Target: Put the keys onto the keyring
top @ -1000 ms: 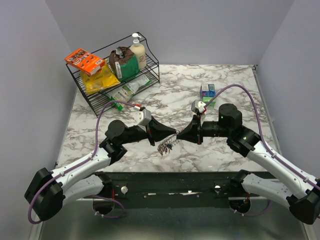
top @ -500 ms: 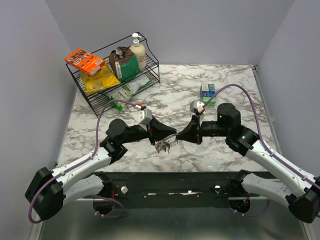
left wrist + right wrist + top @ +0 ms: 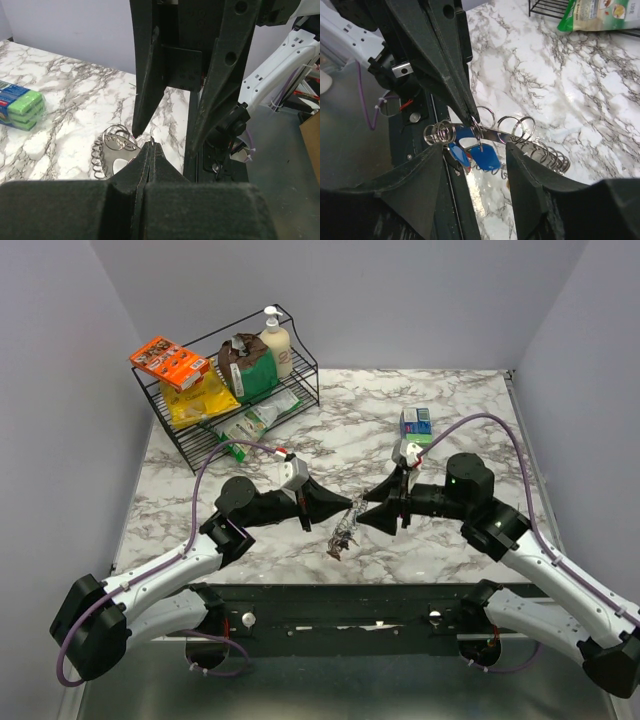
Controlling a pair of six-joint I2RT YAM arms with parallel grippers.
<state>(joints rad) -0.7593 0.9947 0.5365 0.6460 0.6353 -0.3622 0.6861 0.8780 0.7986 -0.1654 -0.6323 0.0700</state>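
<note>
Left jaws on keyring (image 3: 496, 134), right wide

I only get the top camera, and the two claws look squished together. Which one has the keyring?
Observer: The right wrist camera shows the left gripper shut, pinching one thin loop of the keyring.
Operator: What about the other claw?
Observer: In the left wrist camera the right gripper is open, its fingers spread on both sides of the left gripper's tip.
Operator: Are any keys on it?
Observer: Yes. The right wrist camera shows blue-headed keys hanging from its rings.
</note>
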